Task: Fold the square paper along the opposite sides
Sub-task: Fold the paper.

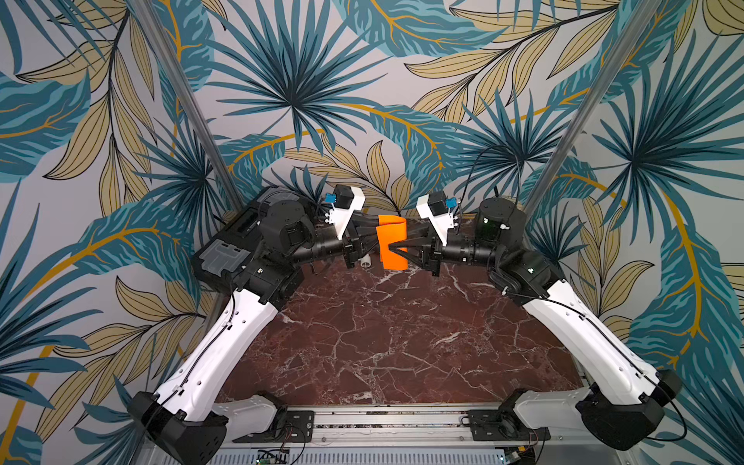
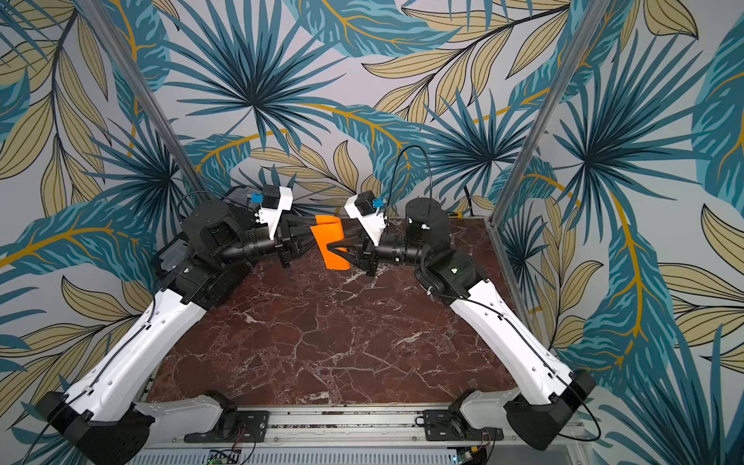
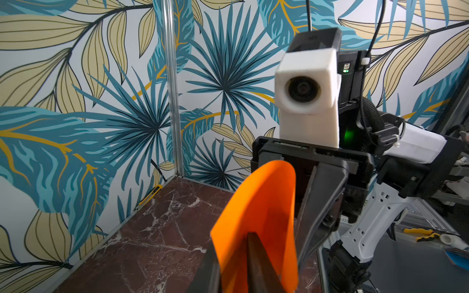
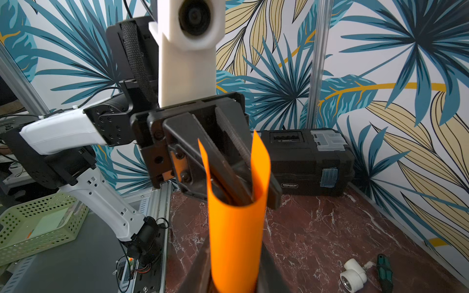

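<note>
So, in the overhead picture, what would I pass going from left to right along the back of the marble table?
In a top view: black toolbox → left gripper → orange paper → right gripper. I skip the white pipe fitting, which sits under the left gripper.

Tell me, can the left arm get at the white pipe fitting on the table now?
Probably yes, after freeing itself. The white pipe fitting lies bare on the table close to the left claw. That claw straddles a flap of the square paper, which the right claw holds.
</note>
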Motion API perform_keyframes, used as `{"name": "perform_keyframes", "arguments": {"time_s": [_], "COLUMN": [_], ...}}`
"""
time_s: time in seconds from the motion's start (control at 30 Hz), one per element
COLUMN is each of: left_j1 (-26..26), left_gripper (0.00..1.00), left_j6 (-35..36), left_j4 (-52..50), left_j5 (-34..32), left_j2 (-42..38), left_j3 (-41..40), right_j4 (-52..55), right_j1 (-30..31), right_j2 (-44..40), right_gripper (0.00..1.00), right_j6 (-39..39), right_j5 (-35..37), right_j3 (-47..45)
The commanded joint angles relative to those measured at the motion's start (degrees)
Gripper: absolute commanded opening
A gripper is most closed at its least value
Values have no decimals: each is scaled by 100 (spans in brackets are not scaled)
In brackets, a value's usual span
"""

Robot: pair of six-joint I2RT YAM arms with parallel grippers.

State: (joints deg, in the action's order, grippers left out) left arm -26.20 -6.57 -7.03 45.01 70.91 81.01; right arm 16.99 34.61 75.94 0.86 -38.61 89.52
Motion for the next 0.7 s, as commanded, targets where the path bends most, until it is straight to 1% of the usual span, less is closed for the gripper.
{"name": "perform_keyframes", "arguments": {"time_s": [0.0, 0.23, 0.53, 0.6, 0.63, 0.67], "left_j1": [22, 27, 27, 26, 27, 27], "left_gripper": [22, 17, 16, 20, 25, 33], "left_j6": [17, 6, 41, 144, 228, 324], "left_j4": [148, 185, 155, 46, -37, -119], "left_j5": [-224, -156, -140, -246, -347, -467], "left_j2": [-131, -139, -155, -207, -267, -331], "left_j3": [-85, -130, -197, -229, -263, -298], "right_j4": [-102, -198, -399, -396, -393, -377], "right_j1": [34, 30, 31, 36, 36, 34], "right_j2": [-178, -217, -250, -290, -327, -363], "right_gripper": [26, 26, 26, 26, 26, 26], "right_j6": [-7, 20, 65, 30, -1, -41], "right_j5": [-6, 40, 47, 98, 151, 201], "right_j3": [-114, -156, -221, -232, -251, -265]}}
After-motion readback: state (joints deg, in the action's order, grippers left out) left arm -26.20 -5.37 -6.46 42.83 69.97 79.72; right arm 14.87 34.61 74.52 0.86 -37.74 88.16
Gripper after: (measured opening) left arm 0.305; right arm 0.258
